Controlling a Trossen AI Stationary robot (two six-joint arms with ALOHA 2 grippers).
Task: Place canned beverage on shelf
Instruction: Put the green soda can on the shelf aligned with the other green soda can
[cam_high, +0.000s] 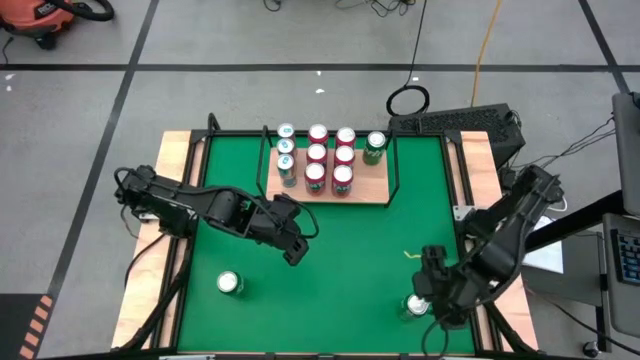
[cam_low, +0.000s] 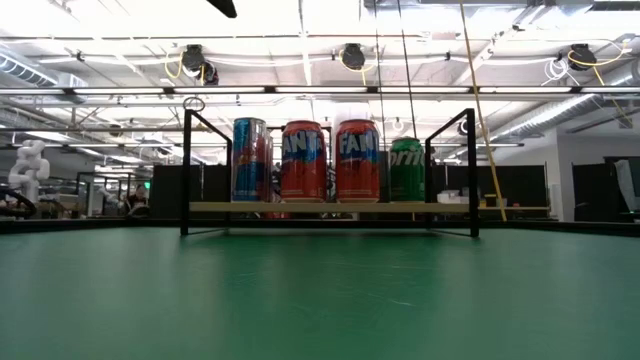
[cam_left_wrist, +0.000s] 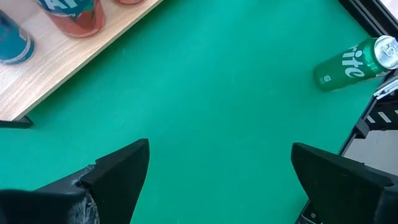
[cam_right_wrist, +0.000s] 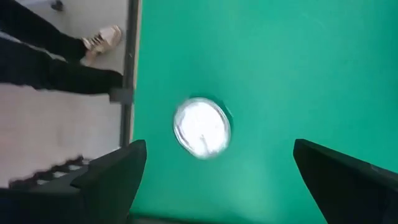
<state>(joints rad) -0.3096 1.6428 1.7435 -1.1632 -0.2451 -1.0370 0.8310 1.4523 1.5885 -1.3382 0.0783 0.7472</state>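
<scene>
While hidden from the low view, right gripper (cam_high: 428, 300) wide open, empty, above green can (cam_high: 416, 306), left gripper (cam_high: 297, 240) open, empty.

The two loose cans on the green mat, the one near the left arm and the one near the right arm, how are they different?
The left can stands alone on the mat, with the open left pincer off to its side. The right can sits right beside the open right pincer, which is over it. The left can is nearer the mat's left edge, the right can near the right edge. Both stand upright with silver tops, off the shelf.
</scene>
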